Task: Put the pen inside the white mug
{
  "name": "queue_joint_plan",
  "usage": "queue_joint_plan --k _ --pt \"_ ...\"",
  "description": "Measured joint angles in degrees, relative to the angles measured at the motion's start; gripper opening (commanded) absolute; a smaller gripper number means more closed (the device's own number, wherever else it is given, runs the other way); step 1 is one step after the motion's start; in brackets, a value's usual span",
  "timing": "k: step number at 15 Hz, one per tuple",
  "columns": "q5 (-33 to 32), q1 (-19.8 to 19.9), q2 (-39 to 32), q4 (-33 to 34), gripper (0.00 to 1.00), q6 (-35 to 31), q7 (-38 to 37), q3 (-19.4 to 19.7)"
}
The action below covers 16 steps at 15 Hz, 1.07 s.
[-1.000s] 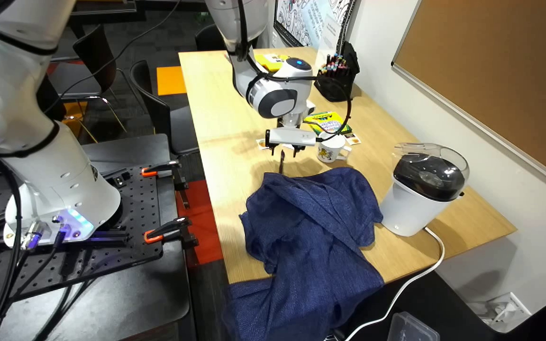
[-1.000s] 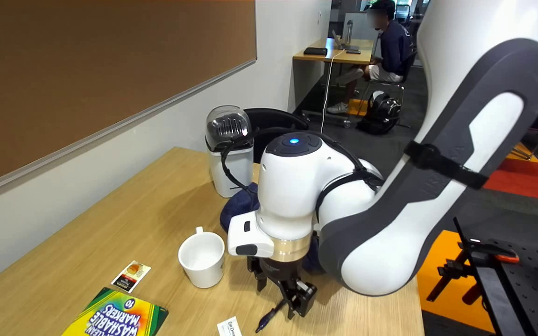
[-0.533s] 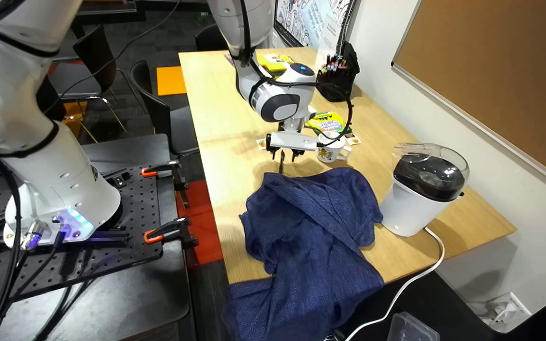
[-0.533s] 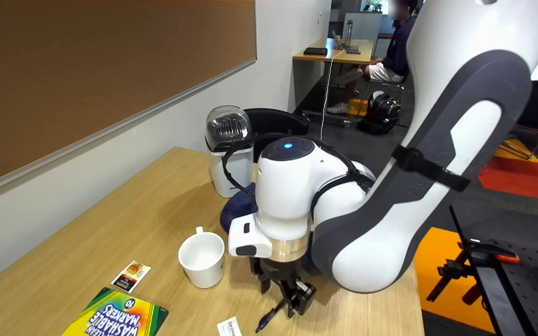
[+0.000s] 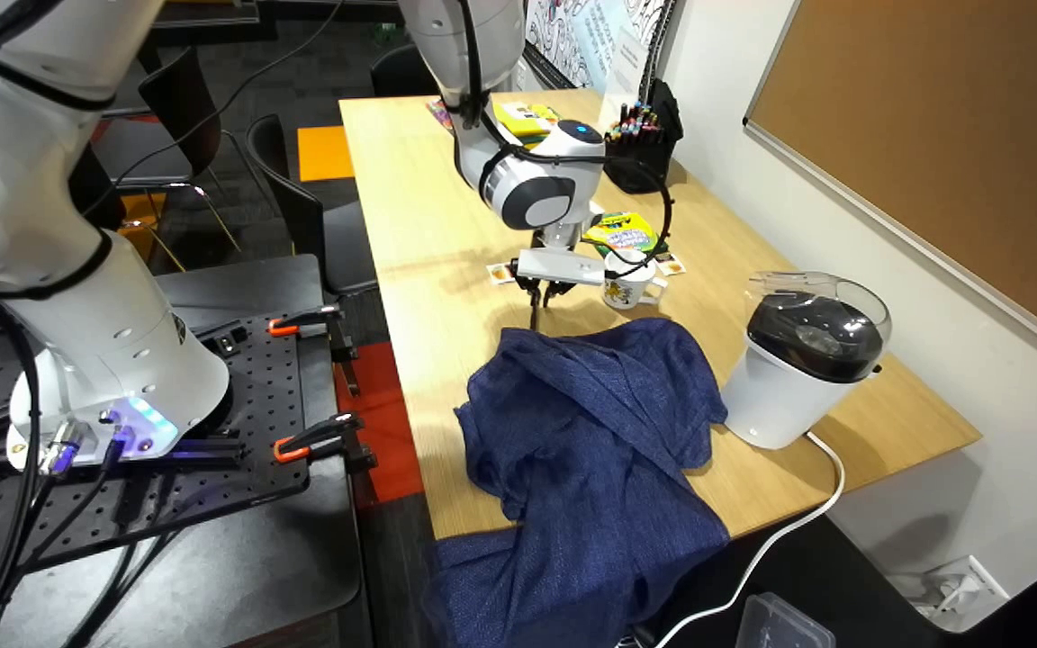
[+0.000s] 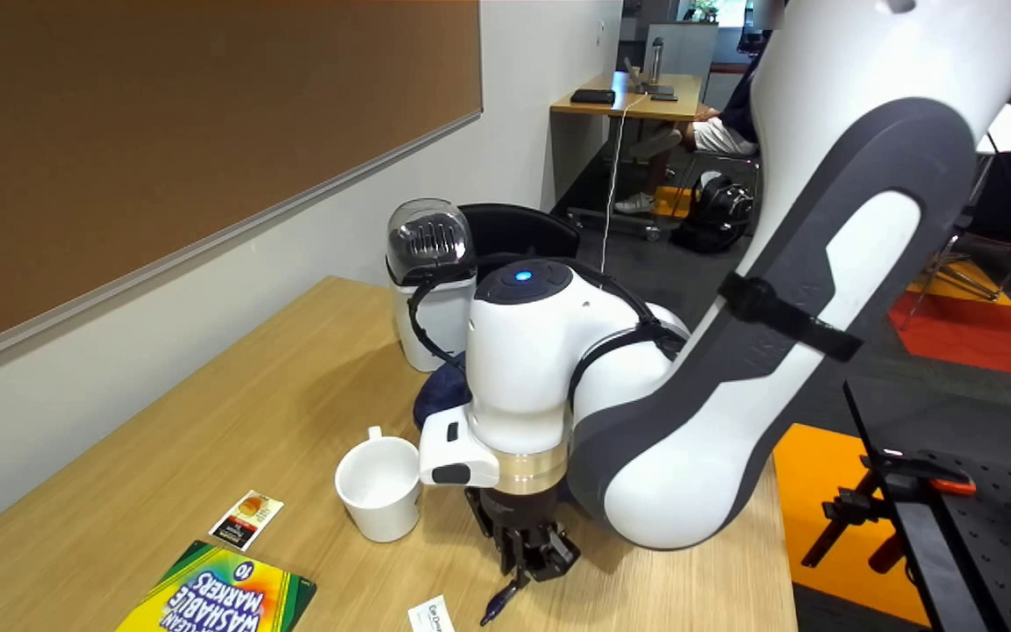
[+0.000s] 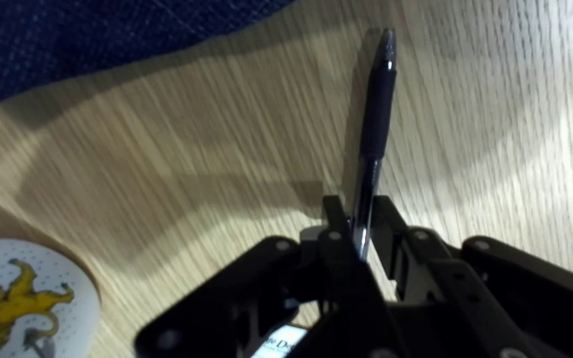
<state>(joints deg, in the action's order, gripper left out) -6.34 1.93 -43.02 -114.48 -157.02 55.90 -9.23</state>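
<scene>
A dark pen (image 7: 378, 109) lies on the table beside the blue cloth, its grip end pointing away from the jaws in the wrist view. My gripper (image 7: 358, 203) is low over the other end, one finger on each side of the shaft. The jaws have narrowed, but a slim gap still shows beside the pen, so no firm hold is visible. In an exterior view the pen (image 6: 501, 601) sticks out from under the gripper (image 6: 525, 569). The white mug (image 6: 380, 491) stands upright close by, its inside bare; the wrist view shows the mug's yellow figure (image 7: 33, 298).
A crumpled blue cloth (image 5: 590, 432) spreads over the table's near end, with a white corded appliance (image 5: 780, 387) next to it. Around the mug lie a marker box (image 6: 225, 597), a small packet (image 6: 247, 518) and a card (image 6: 431, 614). A black marker holder (image 5: 640, 148) stands farther back.
The fingers have come from wide apart to close around the pen's end. The hand has moved a little lower. Pen and mug have stayed put.
</scene>
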Motion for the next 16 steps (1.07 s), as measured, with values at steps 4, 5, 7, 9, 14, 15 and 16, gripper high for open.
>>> queue_joint_plan --k 4,5,7,9,14,15,16 --pt "0.00 0.09 -0.30 0.73 0.33 1.07 0.00 -0.13" --pt "0.00 0.11 -0.37 0.89 0.36 1.28 0.00 -0.15" --pt "0.00 0.15 -0.47 1.15 0.37 1.92 0.00 -0.18" --pt "0.00 0.18 -0.60 1.42 0.31 2.75 0.00 -0.19" --pt "0.00 0.20 -1.28 2.20 0.02 4.07 0.00 -0.29" --pt "0.00 0.20 -1.33 2.41 0.03 4.41 0.00 -0.33" --pt "0.00 0.20 -1.37 2.55 0.03 4.62 0.00 -0.36"
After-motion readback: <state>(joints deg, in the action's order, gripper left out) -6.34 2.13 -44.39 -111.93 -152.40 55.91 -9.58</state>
